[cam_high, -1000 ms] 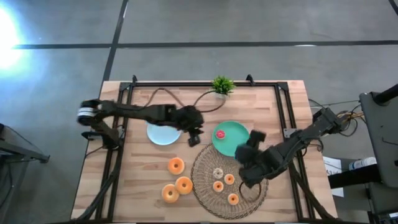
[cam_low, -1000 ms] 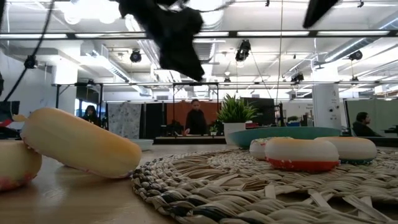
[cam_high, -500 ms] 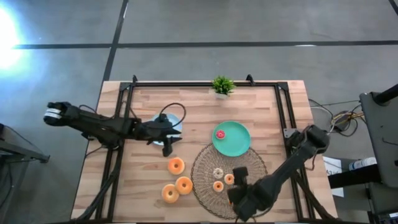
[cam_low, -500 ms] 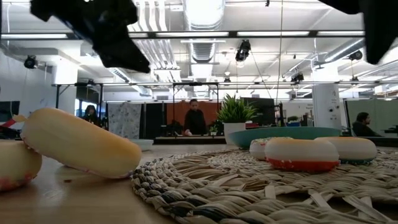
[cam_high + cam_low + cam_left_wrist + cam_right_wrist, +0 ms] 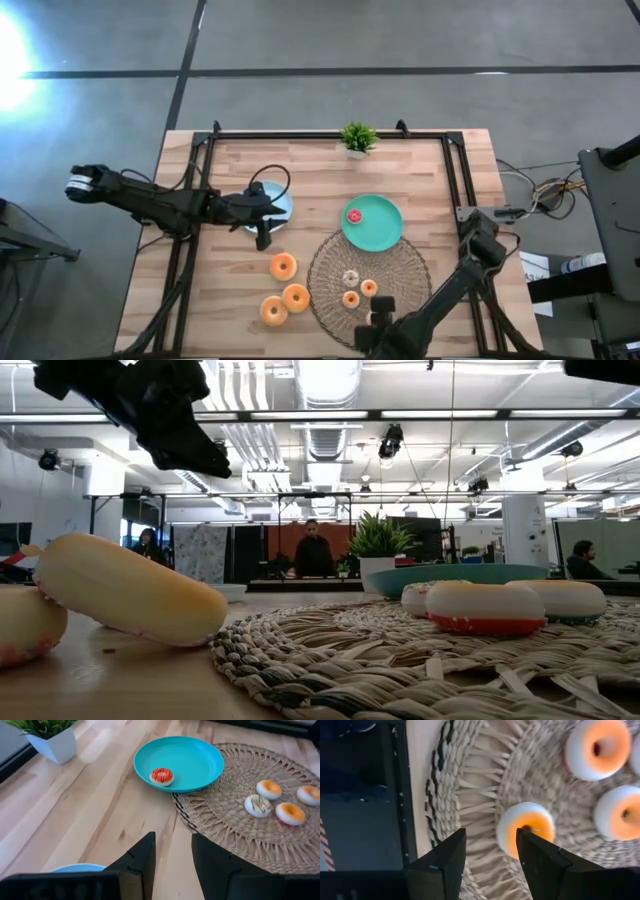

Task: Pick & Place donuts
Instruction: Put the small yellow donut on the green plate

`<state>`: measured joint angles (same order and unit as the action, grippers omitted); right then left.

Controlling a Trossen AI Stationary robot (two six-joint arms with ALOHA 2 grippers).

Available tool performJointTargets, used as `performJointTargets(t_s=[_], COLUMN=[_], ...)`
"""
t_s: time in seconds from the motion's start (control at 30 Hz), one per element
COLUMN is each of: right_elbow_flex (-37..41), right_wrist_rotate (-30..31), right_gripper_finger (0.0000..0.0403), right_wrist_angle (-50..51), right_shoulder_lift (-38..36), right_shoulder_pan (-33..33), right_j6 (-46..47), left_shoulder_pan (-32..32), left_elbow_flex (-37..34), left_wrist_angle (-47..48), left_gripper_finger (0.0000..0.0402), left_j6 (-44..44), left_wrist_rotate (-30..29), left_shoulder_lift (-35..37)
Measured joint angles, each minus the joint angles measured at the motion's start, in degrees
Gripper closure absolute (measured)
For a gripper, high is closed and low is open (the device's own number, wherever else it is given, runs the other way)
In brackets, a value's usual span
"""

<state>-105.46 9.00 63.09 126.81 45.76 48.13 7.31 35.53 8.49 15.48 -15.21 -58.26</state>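
Three larger orange donuts (image 5: 283, 266) lie on the bare wood left of the woven mat (image 5: 405, 270). Small donuts (image 5: 350, 299) lie flat on the mat, and one pink-iced donut (image 5: 353, 215) lies on the green plate (image 5: 385, 225). My right gripper (image 5: 378, 318) hovers open over the mat's near part. In its wrist view its gap (image 5: 490, 855) points at a small orange-topped donut (image 5: 526, 827), without touching it. My left gripper (image 5: 264, 238) hangs open at the near edge of the blue plate (image 5: 278, 205), holding nothing (image 5: 172, 855).
A small potted plant (image 5: 357, 138) stands at the far edge. The dark frame rails (image 5: 455, 175) run along the table's sides. The near edge of the table (image 5: 410, 795) lies just beyond the mat under my right gripper. Bare wood shows between the blue plate and the plant.
My left gripper has drawn back toward the table's left, from between the two plates to the blue plate's near edge. My right gripper has travelled from beside the green plate toward the near edge, over the mat, and now covers the nearest small donut. No donut has moved.
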Motion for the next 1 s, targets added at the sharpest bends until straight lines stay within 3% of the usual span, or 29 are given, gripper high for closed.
performJointTargets(t_s=[0.37,0.8,1.0], right_elbow_flex=[-0.9,1.7,2.2], right_wrist_rotate=[1.8,3.4,3.3], right_gripper_finger=[0.0272,0.0244,0.0257], right_wrist_angle=[2.6,2.3,-0.1], right_shoulder_lift=[1.5,1.6,1.6], right_shoulder_pan=[-0.1,0.2,0.1], right_j6=[4.4,4.4,4.4], left_shoulder_pan=[0.0,0.0,0.0], left_elbow_flex=[0.0,0.1,0.1], left_wrist_angle=[-0.1,-0.9,-0.9], left_gripper_finger=[0.0301,0.0301,0.0301], left_j6=[-0.1,1.0,1.0], left_wrist_rotate=[0.1,0.1,0.1], left_shoulder_lift=[-0.1,-0.1,-0.1])
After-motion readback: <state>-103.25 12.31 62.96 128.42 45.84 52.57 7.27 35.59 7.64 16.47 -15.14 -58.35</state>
